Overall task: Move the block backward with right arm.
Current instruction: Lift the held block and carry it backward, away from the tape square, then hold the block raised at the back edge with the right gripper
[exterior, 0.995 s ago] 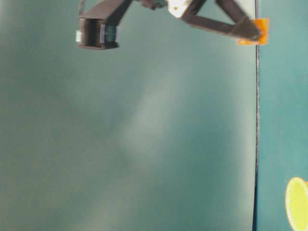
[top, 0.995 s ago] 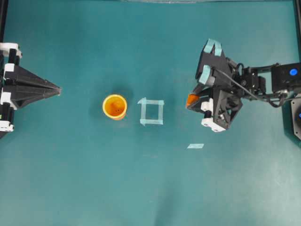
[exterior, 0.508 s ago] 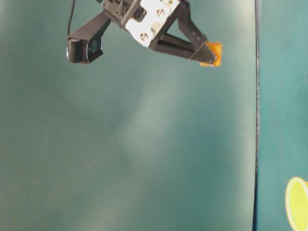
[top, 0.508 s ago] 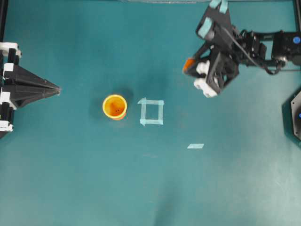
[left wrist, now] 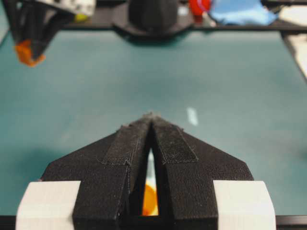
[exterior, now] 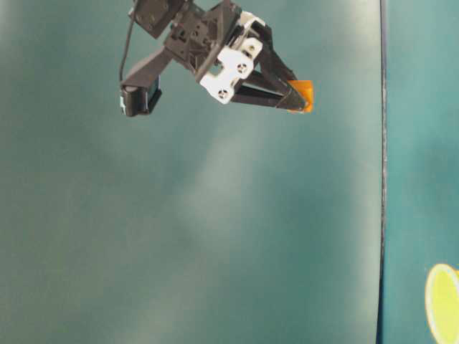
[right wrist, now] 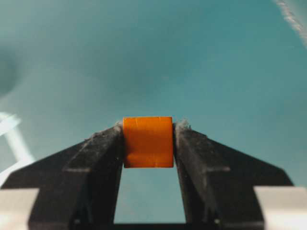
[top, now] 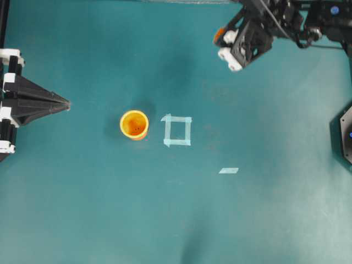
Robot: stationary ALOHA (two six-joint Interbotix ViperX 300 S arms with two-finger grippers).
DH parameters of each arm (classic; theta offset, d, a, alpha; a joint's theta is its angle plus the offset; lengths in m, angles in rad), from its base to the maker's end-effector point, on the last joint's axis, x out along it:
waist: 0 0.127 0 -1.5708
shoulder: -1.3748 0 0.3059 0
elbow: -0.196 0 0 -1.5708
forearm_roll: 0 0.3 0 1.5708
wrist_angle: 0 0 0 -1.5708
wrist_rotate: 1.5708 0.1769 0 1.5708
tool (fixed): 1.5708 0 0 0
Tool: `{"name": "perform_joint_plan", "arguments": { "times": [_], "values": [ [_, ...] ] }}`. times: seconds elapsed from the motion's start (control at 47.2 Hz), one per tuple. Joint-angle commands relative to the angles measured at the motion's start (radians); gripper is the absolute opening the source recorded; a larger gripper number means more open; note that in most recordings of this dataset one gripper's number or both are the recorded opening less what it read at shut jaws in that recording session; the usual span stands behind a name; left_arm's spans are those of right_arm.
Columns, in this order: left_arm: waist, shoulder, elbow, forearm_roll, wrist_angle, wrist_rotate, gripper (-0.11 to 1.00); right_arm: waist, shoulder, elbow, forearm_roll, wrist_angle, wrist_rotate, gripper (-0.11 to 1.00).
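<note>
While your right tool [right wrist: 148, 143] is clamping the one orange block [right wrist: 148, 142] above the worktop's [top: 82, 209] far edge, your left tool [top: 67, 103] is sitting closed, facing one cup [top: 134, 124].

I see a big flat teal table top [top: 82, 209] that fills my view. A small square of pale tape [top: 177, 131] is stuck near its middle. A short pale tape strip [top: 229, 170] lies nearby. Soft light makes dull shiny patches on it.
</note>
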Motion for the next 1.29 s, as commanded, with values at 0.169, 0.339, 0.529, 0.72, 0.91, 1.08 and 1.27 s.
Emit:
{"name": "perform_joint_plan", "arguments": {
  "times": [0.169, 0.339, 0.529, 0.72, 0.91, 1.08, 1.27],
  "values": [
    [-0.002, 0.003, -0.031, 0.003, -0.006, 0.003, 0.00, -0.084, 0.028, -0.074, -0.049, 0.006, -0.003, 0.41],
    [-0.002, 0.003, -0.031, 0.002, -0.006, 0.005, 0.00, -0.129, 0.049, -0.089, -0.054, 0.005, -0.003, 0.41],
    [-0.002, 0.003, -0.031, 0.002, -0.005, 0.006, 0.00, -0.169, 0.063, -0.101, -0.054, -0.006, -0.003, 0.41],
    [-0.002, 0.003, -0.031, 0.002, -0.005, 0.006, 0.00, -0.181, 0.074, -0.114, -0.054, -0.011, -0.003, 0.41],
    [-0.002, 0.003, -0.031, 0.002, -0.005, 0.006, 0.00, -0.179, 0.080, -0.117, -0.054, -0.020, -0.002, 0.41],
    [-0.002, 0.003, -0.031, 0.003, -0.006, 0.006, 0.00, -0.181, 0.080, -0.117, -0.054, -0.020, -0.002, 0.41],
    [-0.002, 0.003, -0.031, 0.003, -0.006, 0.006, 0.00, -0.184, 0.080, -0.118, -0.054, -0.020, -0.002, 0.41]
  ]
}}
